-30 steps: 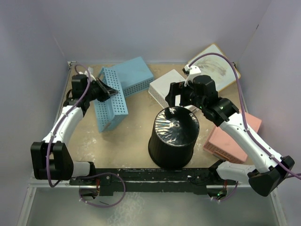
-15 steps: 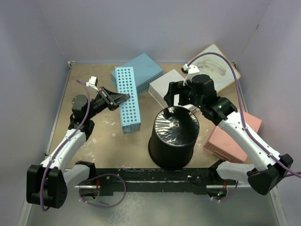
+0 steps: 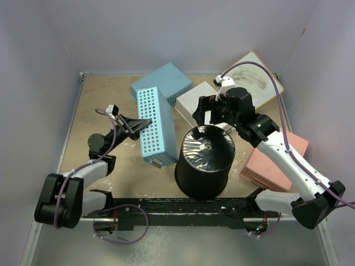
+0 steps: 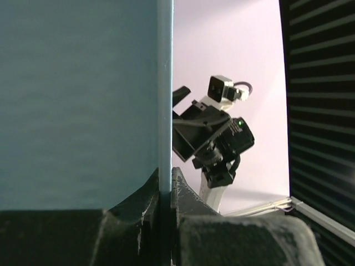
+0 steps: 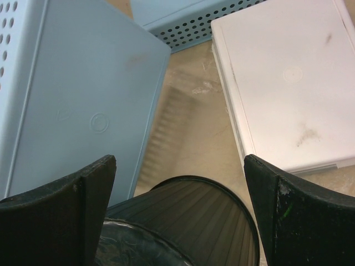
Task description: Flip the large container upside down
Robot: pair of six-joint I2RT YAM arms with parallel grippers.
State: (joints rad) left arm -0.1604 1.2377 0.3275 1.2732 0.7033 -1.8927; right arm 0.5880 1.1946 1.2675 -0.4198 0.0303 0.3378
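Top external: clamped tight on thin side wall of blue perforated basket [image 3: 155,126] w/ left gripper [image 3: 137,122]; basket tilted, up on end, can't tell if low end touches the surface [image 3: 105,100]. Right of that gripper, near: large container [image 3: 204,163], standing mouth-down, glossy base up. Over container's far rim: right gripper [image 3: 211,117], spread wide, nothing held. Beyond right gripper: white basket [image 3: 194,98] and second blue basket [image 3: 163,81]. Back along its arm, near-right: pink basket [image 3: 277,158].

Left wrist: pinched in left gripper [image 4: 165,191], edge-on, the blue perforated basket [image 4: 83,100] wall, filling left half. Ahead, well apart: right gripper [image 4: 191,130]. At far right: ribbed black side of large container [image 4: 321,111].

Right wrist: right gripper [image 5: 177,166] w/ fingers [image 5: 61,205] far apart, empty. Directly below, btwn them: large container [image 5: 194,216]. Ahead-left: blue perforated basket [image 5: 83,100], flat face toward the gripper. Ahead-right: white basket [image 5: 283,83]. Farther ahead: second blue basket [image 5: 183,19].
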